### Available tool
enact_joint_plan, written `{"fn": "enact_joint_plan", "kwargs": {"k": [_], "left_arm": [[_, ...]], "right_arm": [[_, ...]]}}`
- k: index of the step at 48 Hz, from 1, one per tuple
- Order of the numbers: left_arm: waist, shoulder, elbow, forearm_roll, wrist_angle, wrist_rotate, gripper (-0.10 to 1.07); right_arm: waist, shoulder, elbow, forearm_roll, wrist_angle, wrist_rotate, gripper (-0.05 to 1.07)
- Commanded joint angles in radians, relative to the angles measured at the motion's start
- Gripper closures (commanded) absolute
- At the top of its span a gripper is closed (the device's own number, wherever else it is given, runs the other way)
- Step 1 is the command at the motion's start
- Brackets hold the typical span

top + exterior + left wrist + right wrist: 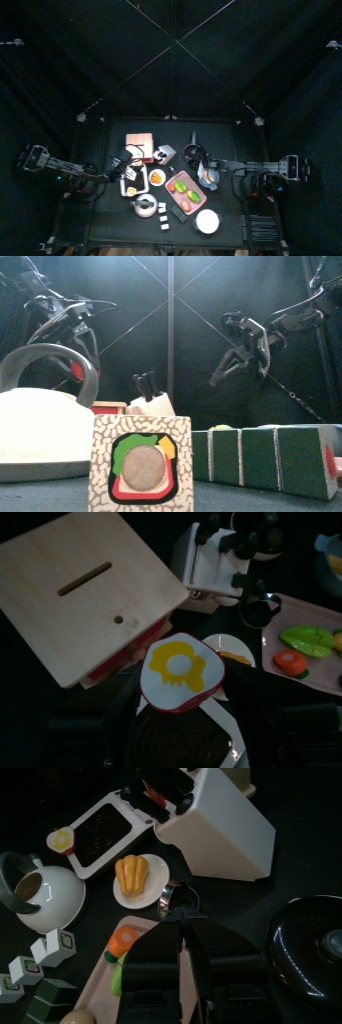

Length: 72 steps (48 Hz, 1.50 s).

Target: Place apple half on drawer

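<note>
The apple half [178, 674] shows its pale cut face with a yellow centre and a red edge underneath. It is held up in the left gripper [181, 717], above the end of the white tray [110, 823] and just beside the plate [241, 657] with the orange piece. The left wrist view is dark at the bottom, but the piece is up off the table, so that gripper is already pinching it. The drawer [83, 597] stands close by with its flat top bare, beside the white knife block [214, 562]. The right gripper [181, 923] hangs by the black pan, behind the pink tray [100, 973] of green pieces. Its jaws look pressed together with nothing between them.

The main risk is the grasp. The piece is small and rounded, so an off-centre pinch could squirt it out sideways onto the plate or the worktop. If it is lifted by the rim only, it may swivel and drop on the way across. The drawer's near edge stands higher than the tray, so a low carry could knock the piece against it or push the drawer away. A release from too high, or on the rounded side, may let it roll off the flat top. The knife block leaves little room for a wide swing.
</note>
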Motion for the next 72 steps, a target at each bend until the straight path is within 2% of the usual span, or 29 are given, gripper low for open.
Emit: {"fn": "enact_joint_plan", "kwargs": {"k": [1, 25, 38, 53, 72], "left_arm": [[0.023, -0.020, -0.020, 0.017, -0.002, 0.002, 0.16], [0.115, -0.029, -0.023, 0.107, -0.021, 0.002, 0.16], [0.259, -0.029, -0.015, 0.184, -0.084, 0.002, 0.16], [0.397, -0.029, 0.005, 0.190, -0.245, 0.000, 0.16], [0.491, 0.014, 0.012, 0.230, -0.318, 0.002, 0.16]], "right_arm": [[-0.003, -0.011, -0.006, 0.000, -0.003, 0.000, 0.66], [-0.008, -0.003, -0.005, 0.000, -0.002, 0.000, 0.66], [-0.014, 0.008, -0.006, 0.002, -0.002, 0.002, 0.66], [-0.017, 0.029, -0.015, 0.000, -0.002, 0.000, 0.66], [-0.021, 0.037, -0.026, 0.000, -0.002, 0.000, 0.66]]}}
